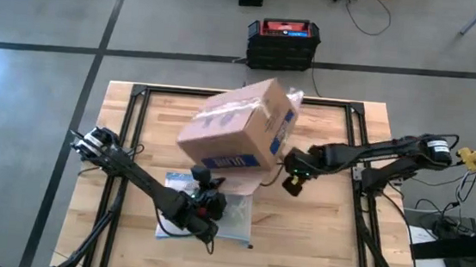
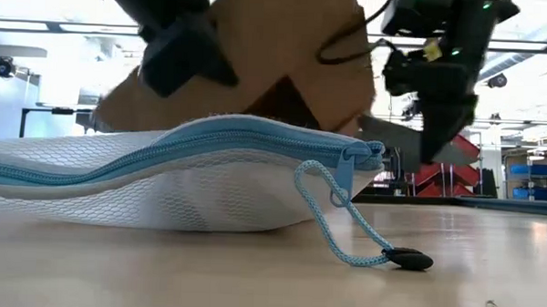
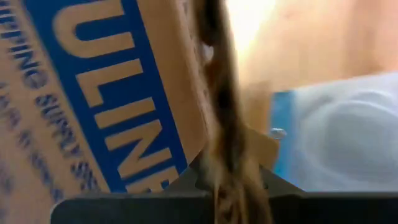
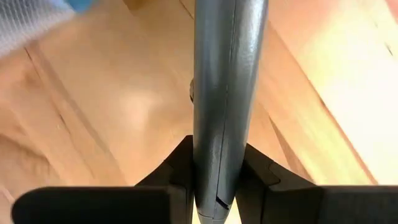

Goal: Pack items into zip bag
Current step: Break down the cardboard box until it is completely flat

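Both jaws pinch: left gripper (image 1: pixel 208 181) box flap (image 3: pixel 224 124), right gripper (image 1: pixel 291 186) grey blade (image 4: pixel 227 93).

ULINE box (image 1: pixel 238 129) mid-table, zip bag (image 1: pixel 234 224) just in front.

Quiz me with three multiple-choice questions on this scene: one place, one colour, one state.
1. Where does the bag lie?
A. on the table
B. inside the box
C. on the floor

2. What colour is the zip?
A. red
B. blue
C. green

3. The right gripper is:
A. open and empty
B. shut on a grey piece
C. holding the bag

Answers:
1 A, the bag rests flat on the wood.
2 B, the strip and pull cord are light blue.
3 B, its fingers clamp the piece on both sides.
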Available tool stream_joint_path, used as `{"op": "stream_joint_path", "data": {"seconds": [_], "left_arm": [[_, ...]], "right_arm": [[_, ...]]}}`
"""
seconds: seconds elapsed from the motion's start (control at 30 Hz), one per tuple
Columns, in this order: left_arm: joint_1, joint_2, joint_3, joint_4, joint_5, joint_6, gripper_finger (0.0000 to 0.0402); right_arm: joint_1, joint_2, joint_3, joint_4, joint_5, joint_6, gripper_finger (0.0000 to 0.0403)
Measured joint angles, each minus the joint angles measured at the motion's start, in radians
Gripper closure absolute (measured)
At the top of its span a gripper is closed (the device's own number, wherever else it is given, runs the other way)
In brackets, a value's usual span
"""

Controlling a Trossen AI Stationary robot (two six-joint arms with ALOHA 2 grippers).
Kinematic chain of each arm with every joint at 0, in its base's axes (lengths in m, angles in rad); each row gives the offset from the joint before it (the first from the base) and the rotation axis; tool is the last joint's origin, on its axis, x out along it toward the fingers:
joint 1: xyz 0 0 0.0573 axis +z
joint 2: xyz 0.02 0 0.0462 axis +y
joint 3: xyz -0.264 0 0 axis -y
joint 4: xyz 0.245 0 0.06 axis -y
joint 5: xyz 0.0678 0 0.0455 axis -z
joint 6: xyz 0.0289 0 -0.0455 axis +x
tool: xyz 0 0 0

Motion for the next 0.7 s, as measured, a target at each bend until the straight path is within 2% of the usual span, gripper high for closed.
{"op": "stream_joint_path", "data": {"seconds": [0.13, 0.27, 0.37, 0.5, 0.7], "left_arm": [[-0.001, 0.040, -0.007, 0.026, 0.108, 0.012, 0.0401], [0.005, 0.085, -0.013, -0.002, 0.170, -0.004, 0.0401], [0.016, 0.108, -0.013, -0.030, 0.178, -0.027, 0.0401], [0.038, 0.135, -0.010, -0.031, 0.150, -0.038, 0.0401], [0.105, 0.138, -0.010, -0.003, 0.154, -0.038, 0.0401]], "right_arm": [[0.067, -0.042, -0.001, -0.092, -0.023, 0.081, 0.0347], [0.177, -0.101, -0.001, -0.108, -0.079, 0.163, 0.0347], [0.281, -0.146, -0.001, -0.107, -0.103, 0.218, 0.0347], [0.400, -0.192, 0.000, -0.095, -0.030, 0.302, 0.0347], [0.506, -0.236, 0.000, -0.060, 0.048, 0.358, 0.0347]]}}
